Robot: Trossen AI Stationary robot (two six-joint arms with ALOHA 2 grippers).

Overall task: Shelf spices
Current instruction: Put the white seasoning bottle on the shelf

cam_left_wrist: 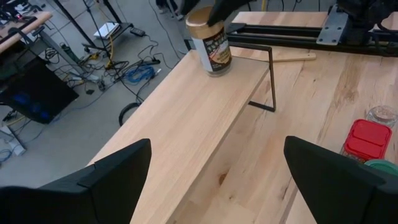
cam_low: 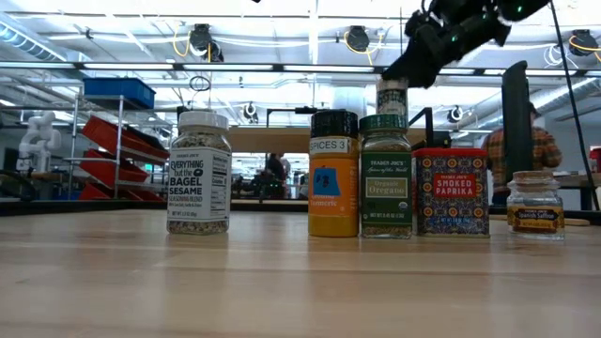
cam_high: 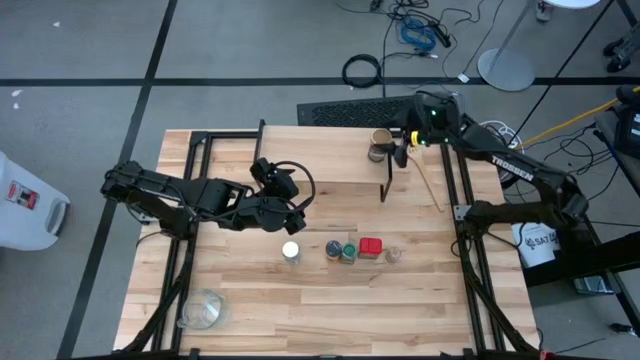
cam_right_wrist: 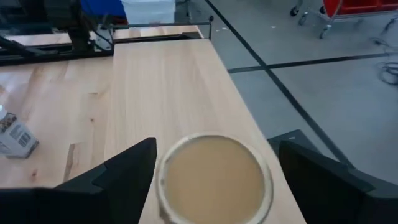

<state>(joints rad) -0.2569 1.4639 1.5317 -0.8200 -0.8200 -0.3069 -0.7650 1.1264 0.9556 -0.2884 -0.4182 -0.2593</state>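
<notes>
Wooden tabletop (cam_high: 330, 300), lab clutter behind | five spices (cam_high: 345, 250) sat in a row mid-tabletop, tan-lid jar (cam_high: 379, 145) up on the shelf (cam_high: 330, 165) | jars looked light, rigid, slick, so grab round the body | right claw (cam_high: 398, 142) was spread wide around that jar, not gripping | left claw (cam_high: 292, 212) was released too, hanging by the row
</notes>
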